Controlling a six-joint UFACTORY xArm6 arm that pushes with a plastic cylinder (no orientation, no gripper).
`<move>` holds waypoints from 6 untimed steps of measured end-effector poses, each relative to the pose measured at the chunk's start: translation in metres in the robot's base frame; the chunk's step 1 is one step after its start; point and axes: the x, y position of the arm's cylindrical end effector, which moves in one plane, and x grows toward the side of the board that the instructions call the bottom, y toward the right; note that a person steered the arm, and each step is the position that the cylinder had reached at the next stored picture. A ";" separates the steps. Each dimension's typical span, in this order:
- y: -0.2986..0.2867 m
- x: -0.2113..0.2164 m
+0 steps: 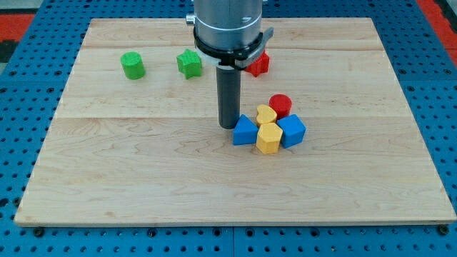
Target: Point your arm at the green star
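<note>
The green star [189, 63] lies on the wooden board near the view's top, left of centre. My tip [228, 126] rests on the board below and to the right of the star, well apart from it. The tip is just left of the blue triangular block [244, 131], close to it or touching it. The arm's grey body hangs over the board's top middle.
A green cylinder [132, 66] sits left of the star. A red star [258, 64] is partly hidden behind the arm. A cluster right of the tip holds a red cylinder [280, 105], a yellow heart [265, 114], a yellow hexagon [268, 138] and a blue cube [292, 130].
</note>
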 end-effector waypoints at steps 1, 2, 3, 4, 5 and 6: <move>-0.018 -0.005; -0.101 -0.007; -0.170 -0.033; -0.155 -0.074; -0.130 -0.105; -0.129 -0.147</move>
